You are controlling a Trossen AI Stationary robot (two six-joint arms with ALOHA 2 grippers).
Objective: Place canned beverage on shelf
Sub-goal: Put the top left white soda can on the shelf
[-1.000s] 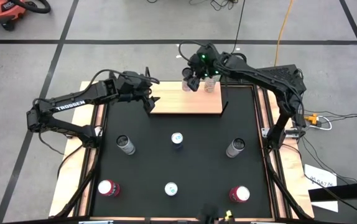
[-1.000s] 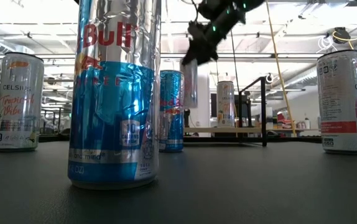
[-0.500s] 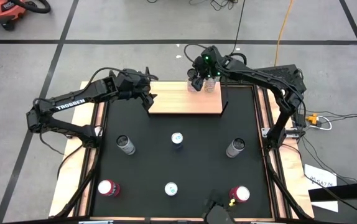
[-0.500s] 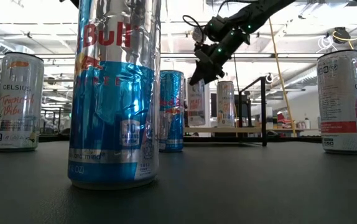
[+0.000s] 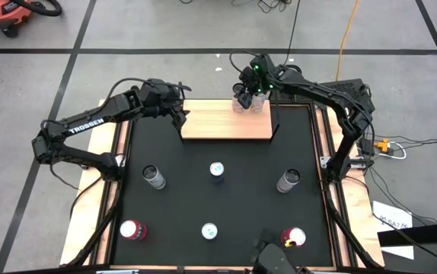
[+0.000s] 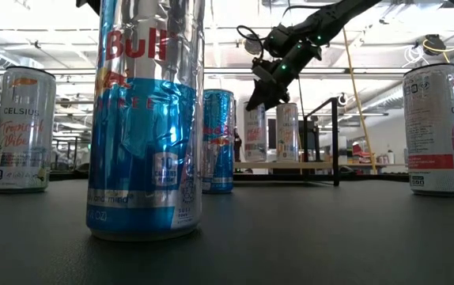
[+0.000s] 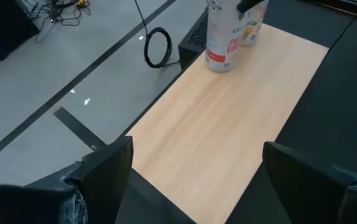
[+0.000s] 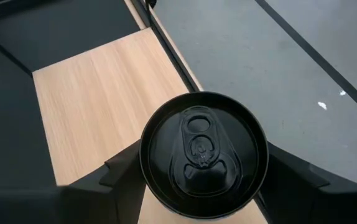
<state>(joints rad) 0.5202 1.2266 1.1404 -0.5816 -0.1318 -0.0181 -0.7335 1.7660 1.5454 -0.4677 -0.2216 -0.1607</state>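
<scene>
Two arms show from above: the right tool [image 5: 243, 99] grips a can [image 5: 240, 103] on the shelf [image 5: 226, 125] by another can [image 5: 257, 103]. Low down, both cans stand close. Left tool [image 7: 191, 180] waits open. Letting go roughly could knock them over.

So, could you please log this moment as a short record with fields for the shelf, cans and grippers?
shelf: light-wood board at the mat's far edge
cans on shelf: two, side by side at the far right corner, a red-banded can and a second can
right gripper: around the red-banded can's top, can upright on the shelf
left gripper: open, at the shelf's left end, holding nothing
cans on mat: six
</scene>
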